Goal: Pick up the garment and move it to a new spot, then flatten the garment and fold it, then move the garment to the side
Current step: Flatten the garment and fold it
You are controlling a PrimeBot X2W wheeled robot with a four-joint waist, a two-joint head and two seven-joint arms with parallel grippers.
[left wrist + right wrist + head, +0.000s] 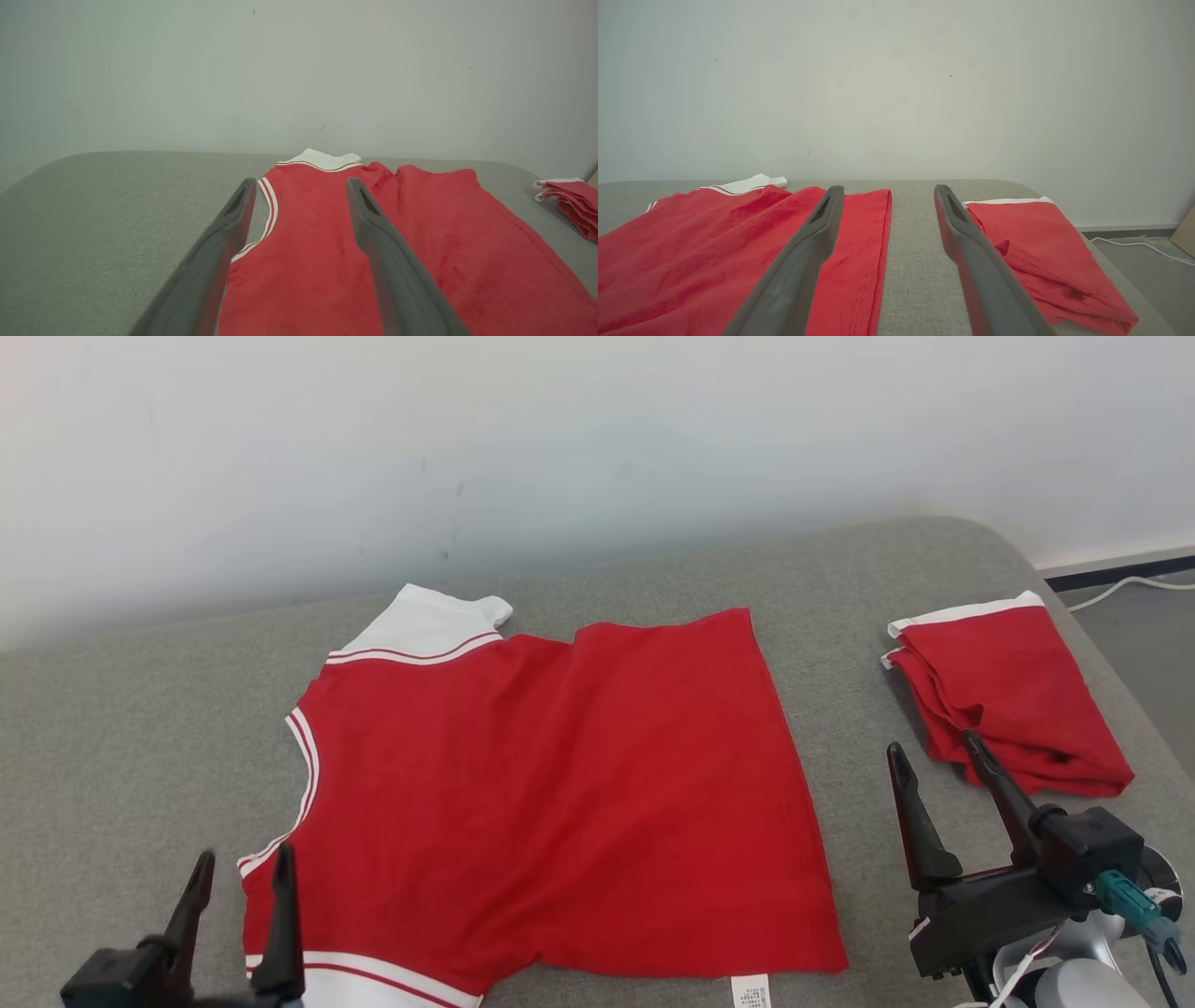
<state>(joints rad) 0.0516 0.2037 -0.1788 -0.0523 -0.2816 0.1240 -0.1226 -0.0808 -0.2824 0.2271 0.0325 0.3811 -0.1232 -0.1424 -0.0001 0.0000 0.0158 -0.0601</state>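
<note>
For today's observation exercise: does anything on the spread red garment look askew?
Slightly. The red garment lies mostly flat, but a crease puckers its far edge beside the white sleeve, and a white label pokes from the near edge.

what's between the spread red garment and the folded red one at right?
A bare strip of grey padded surface, plain in the right wrist view. In the head view the open right gripper sits at the gap's near end.

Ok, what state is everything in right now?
top: spread flat, unfolded, not held
second garment: folded, lying apart to the right
left claw: open, empty
right claw: open, empty, between the two garments
</note>
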